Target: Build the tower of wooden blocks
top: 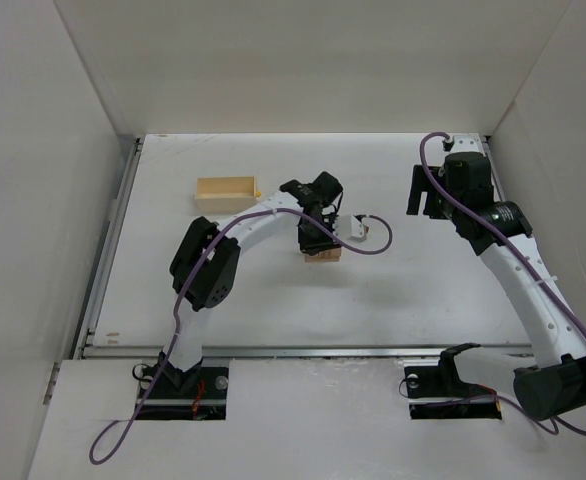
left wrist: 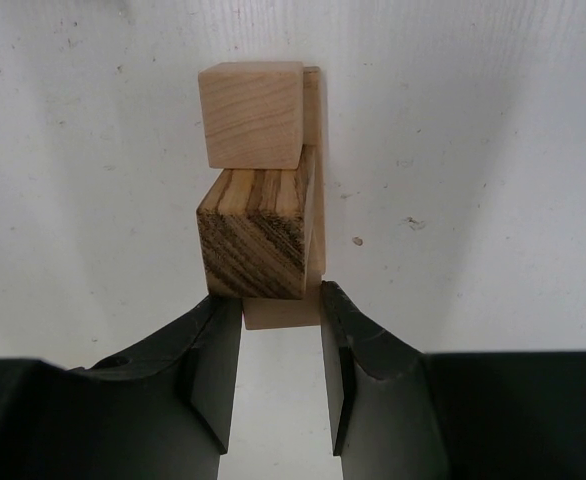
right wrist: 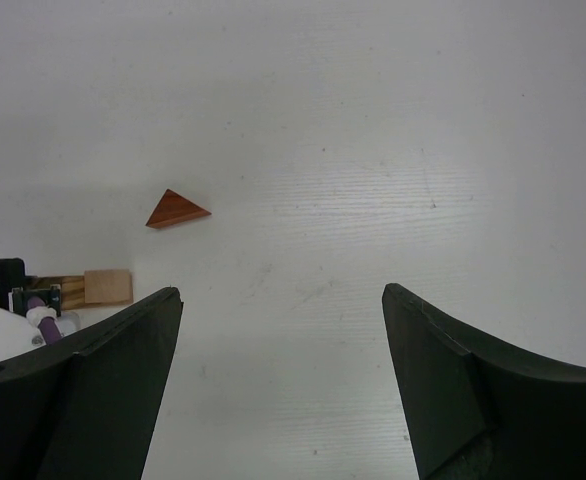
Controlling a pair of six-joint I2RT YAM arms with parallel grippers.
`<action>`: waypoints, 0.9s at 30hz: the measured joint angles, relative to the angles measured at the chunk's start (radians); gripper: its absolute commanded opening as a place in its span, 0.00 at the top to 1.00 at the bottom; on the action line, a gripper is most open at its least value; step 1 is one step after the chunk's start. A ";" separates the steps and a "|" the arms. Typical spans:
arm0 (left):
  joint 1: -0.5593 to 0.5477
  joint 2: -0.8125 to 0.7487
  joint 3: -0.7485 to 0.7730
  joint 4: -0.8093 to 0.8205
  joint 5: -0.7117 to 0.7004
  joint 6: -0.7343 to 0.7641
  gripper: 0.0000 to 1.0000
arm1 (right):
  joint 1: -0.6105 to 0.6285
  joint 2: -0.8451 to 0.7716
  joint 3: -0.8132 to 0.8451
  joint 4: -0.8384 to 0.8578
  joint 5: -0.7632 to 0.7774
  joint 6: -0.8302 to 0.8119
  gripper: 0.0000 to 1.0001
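My left gripper [left wrist: 281, 300] clamps the tower's [left wrist: 253, 215] bottom plank [left wrist: 283, 316]; my open right gripper [right wrist: 283, 300] should next fetch the red triangle [right wrist: 178, 210] near it.

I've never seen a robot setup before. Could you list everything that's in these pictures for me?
pale cube: one, light tan, on the plank's far end
striped block: one, dark-and-tan grain, on the plank, next to the cube
pale plank: one, light tan, flat on the table under both blocks
triangle block: one, reddish-brown, lying alone, apart from the others
wooden box: one, pale yellow, far left of the table
table: one, white, walled on three sides
purple cables: two, one along each arm
left gripper: one, black, closed on the plank's near end
right gripper: one, black, open, empty, over the table's right side
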 measured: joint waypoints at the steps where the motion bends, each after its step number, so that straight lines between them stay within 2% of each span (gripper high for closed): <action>1: 0.000 0.000 0.000 0.000 0.000 0.000 1.00 | 0.000 0.000 0.000 0.000 0.000 0.000 0.13; 7: 0.000 0.000 0.000 0.000 -0.005 0.000 0.98 | 0.000 0.000 0.000 0.000 0.000 0.000 0.13; 11: 0.000 0.006 0.000 -0.001 -0.015 0.000 0.88 | 0.000 0.000 0.000 0.000 0.000 0.000 0.13; 13: 0.000 0.010 0.000 -0.003 -0.018 0.000 0.78 | 0.000 0.002 0.000 0.000 0.000 0.000 0.12; 17: 0.000 0.015 0.000 -0.006 -0.022 0.000 0.68 | 0.000 0.003 0.000 0.000 0.000 0.000 0.12; 27: 0.000 0.015 0.000 0.004 -0.028 -0.005 0.65 | 0.000 0.003 0.000 0.000 0.000 0.000 0.12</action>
